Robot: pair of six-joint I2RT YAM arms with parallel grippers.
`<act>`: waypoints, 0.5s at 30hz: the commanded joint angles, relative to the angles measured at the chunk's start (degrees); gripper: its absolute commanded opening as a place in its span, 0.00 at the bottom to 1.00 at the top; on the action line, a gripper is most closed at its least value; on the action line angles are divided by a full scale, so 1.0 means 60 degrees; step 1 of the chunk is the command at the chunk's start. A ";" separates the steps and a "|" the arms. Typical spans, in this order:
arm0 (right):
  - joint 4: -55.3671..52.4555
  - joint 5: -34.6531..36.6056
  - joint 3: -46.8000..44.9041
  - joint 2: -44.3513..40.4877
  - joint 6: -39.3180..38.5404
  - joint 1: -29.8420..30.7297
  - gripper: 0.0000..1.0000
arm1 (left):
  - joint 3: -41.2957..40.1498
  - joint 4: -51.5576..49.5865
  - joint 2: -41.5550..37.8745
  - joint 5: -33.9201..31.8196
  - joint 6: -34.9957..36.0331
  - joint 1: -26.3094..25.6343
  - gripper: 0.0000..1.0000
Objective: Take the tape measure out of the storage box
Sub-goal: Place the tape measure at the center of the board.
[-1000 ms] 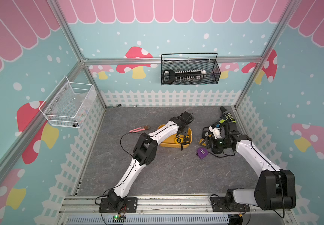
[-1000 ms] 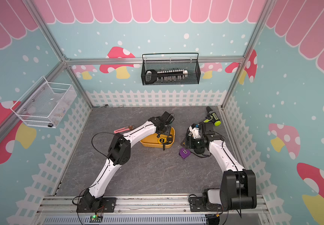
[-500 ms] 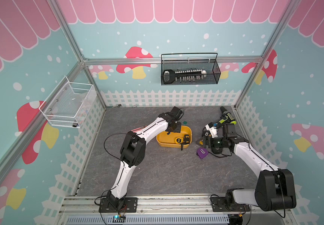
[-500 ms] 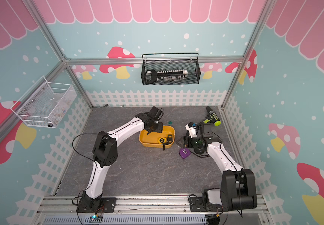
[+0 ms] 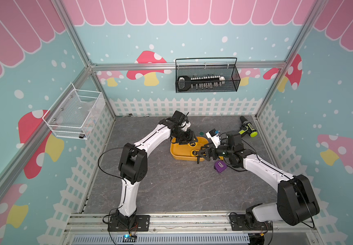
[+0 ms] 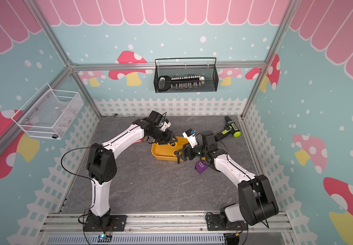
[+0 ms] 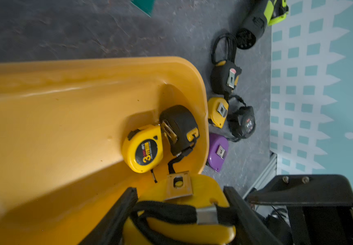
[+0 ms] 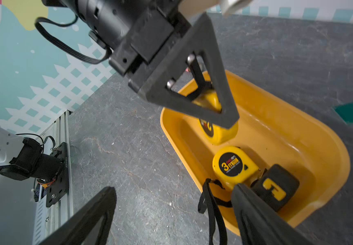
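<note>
The yellow-orange storage box lies mid-floor. My left gripper is raised above its far side, shut on a yellow tape measure. At the near right corner lie a yellow 3 m tape measure and a black one. My right gripper stands open astride that corner's rim, holding nothing. One finger is over the black tape, the other over the floor.
A purple tape measure, a yellow one and two black ones lie on the floor right of the box. A green drill lies by the right fence. A black wire basket and a white mesh basket hang on the walls.
The left arm's elbow has swung left while its gripper stayed over the box. The right gripper has moved left to the box's corner and opened wider.
</note>
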 commanded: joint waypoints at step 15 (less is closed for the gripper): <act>0.2367 0.0888 -0.0038 0.1050 0.0723 0.0220 0.82 | -0.0042 0.0042 -0.0663 0.1773 -0.0154 -0.0448 0.38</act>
